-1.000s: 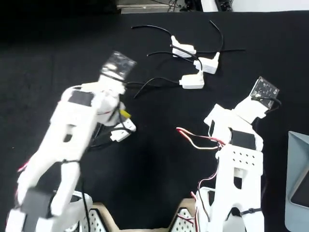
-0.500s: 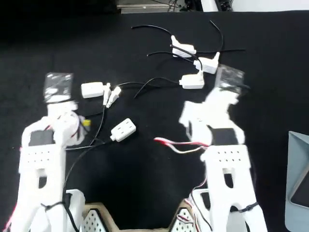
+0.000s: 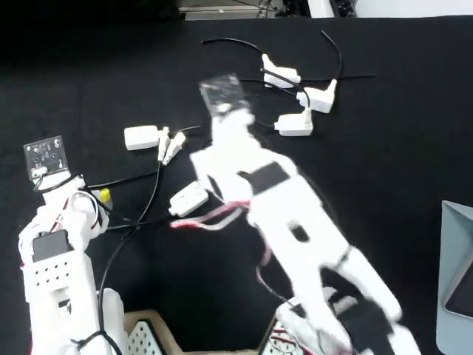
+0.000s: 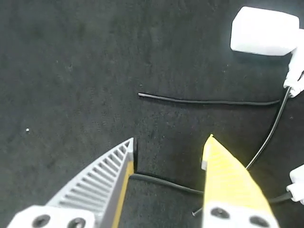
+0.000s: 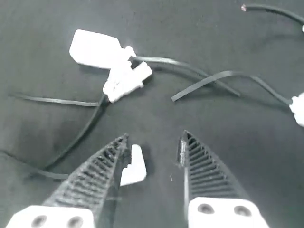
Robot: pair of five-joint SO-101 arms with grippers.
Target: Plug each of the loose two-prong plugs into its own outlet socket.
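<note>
Right hand swung left over outlet block.

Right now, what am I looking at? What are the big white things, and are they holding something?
They are two robot arms at a black table: the left arm and the right arm. One picture is from a camera high up, looking down. The other two are from small cameras on the arms' wrists, so you see each arm's pincers, called a gripper. The left gripper has one yellow finger and is open over a black cable. The right gripper is open too, near a white outlet block with two plugs right against it. Neither holds anything. From above you also see another white socket and three more white plugs with black wires, farther back.
</note>
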